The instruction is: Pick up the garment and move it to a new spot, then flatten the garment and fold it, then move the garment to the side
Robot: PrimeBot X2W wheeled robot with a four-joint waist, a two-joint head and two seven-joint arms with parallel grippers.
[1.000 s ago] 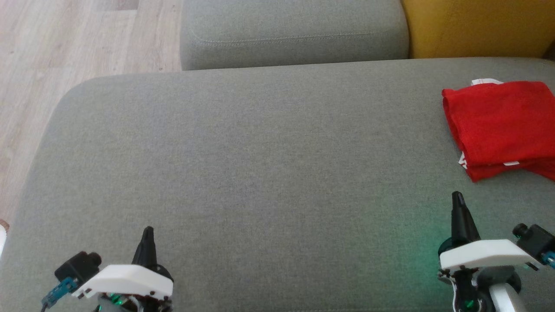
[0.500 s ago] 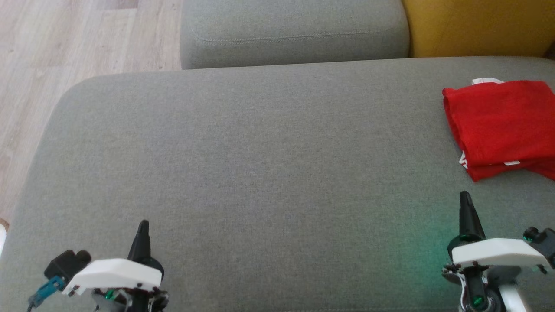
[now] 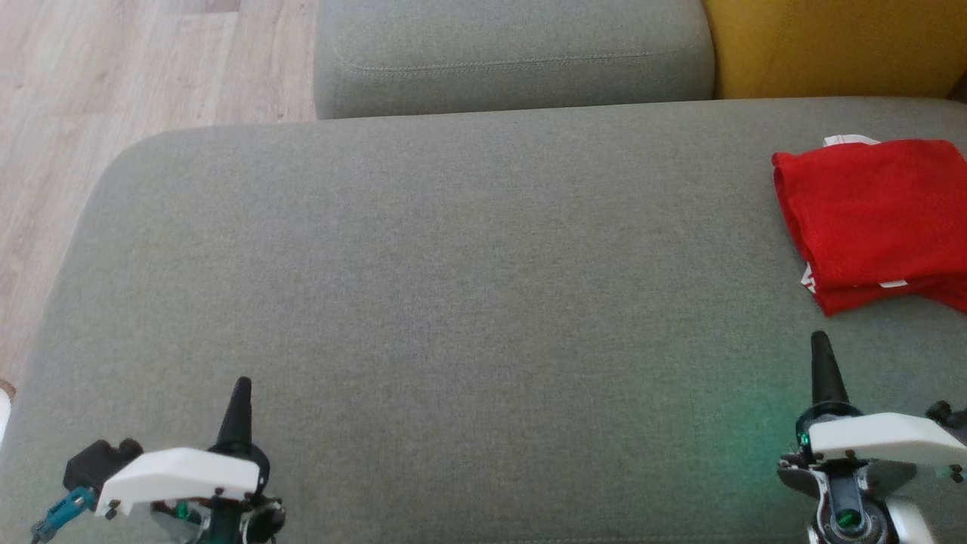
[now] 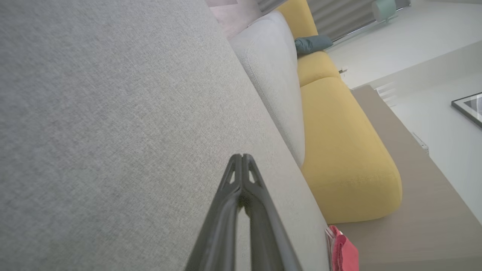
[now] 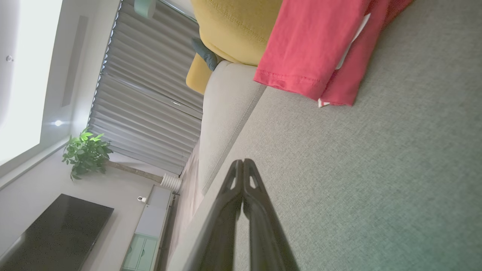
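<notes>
Garment (image 3: 876,219): folded red knit; woven grey cushion (image 3: 453,287).

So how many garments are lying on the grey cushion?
1. A folded red garment lies at the far right of the grey cushion, beyond the right gripper. Its right edge is cut off in the head view, so more could lie beyond.

A broad grey fabric seat cushion (image 3: 453,264) with a rounded far-left corner serves as the work surface. A red garment (image 3: 876,211) lies folded flat directly on it at its right end, near the far edge, and runs past the head view's right border. Small white patches peek out at the garment's far edge and along its near fold, where stacked layers show.
</notes>
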